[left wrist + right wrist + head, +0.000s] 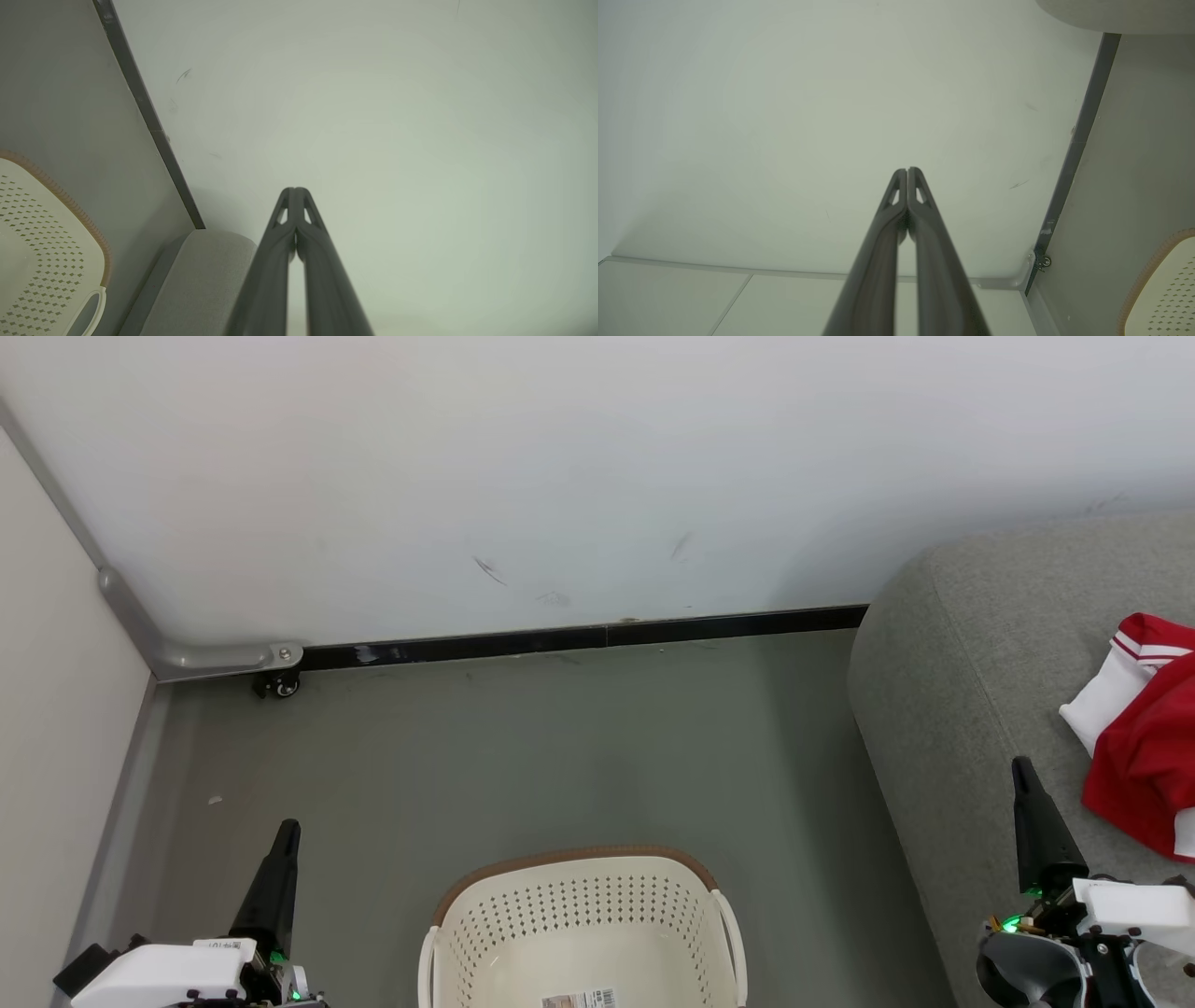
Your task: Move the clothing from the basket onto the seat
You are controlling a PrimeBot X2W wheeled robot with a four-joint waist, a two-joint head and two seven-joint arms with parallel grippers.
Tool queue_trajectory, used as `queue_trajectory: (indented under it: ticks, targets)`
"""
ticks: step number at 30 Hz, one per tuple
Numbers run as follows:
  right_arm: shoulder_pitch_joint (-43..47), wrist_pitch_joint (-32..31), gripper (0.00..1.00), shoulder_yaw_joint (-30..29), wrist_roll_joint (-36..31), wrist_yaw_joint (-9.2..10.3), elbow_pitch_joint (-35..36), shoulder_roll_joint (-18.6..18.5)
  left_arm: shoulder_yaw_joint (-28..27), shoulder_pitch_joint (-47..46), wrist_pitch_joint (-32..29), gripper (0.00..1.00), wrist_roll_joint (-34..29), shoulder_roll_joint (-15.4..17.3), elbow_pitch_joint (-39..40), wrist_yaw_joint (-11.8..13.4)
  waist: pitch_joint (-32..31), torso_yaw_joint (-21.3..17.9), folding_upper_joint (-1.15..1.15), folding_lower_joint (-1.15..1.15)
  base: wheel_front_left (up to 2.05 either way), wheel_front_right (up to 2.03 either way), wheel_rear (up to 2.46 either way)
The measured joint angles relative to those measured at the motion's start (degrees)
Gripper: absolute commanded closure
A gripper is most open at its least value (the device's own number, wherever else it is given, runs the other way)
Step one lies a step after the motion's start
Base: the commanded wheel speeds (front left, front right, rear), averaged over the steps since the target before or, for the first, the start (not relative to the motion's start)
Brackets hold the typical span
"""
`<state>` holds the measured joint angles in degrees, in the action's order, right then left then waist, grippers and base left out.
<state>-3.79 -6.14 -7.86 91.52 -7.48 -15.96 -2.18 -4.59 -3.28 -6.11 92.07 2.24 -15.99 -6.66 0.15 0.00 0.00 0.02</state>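
The red and white clothing (pixel 1144 728) lies on the grey seat (pixel 971 644) at the right edge of the head view. The cream basket (pixel 579 905) with its brown rim stands on the floor at the bottom centre; the part of its inside that shows holds only a paper label. My left gripper (pixel 285 831) is shut and holds nothing, left of the basket. My right gripper (pixel 1024 767) is shut too, over the seat's front edge, just left of the clothing. The left wrist view catches the basket (pixel 42 242) and the seat (pixel 201 270); my left gripper (pixel 295 190) points at the wall. The right gripper (pixel 907 170) does the same, with the basket (pixel 1167 289) at its lower right.
A white wall with a black skirting (pixel 579 637) runs behind the grey floor (pixel 523 756). A grey pipe bracket and a small castor (pixel 278 683) sit in the left corner. A pale panel (pixel 56 728) closes off the left side.
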Motion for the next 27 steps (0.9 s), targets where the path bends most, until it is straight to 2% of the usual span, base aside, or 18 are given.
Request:
queue_trajectory:
  ticks: [27]
  targets:
    - [0.0,0.0,1.00,0.0,0.0,0.00,0.0,0.0,0.0,0.0,0.0,1.00,0.0,0.0,-0.2,-0.4,0.0,0.0,0.00,-0.01,0.00,0.00,0.00]
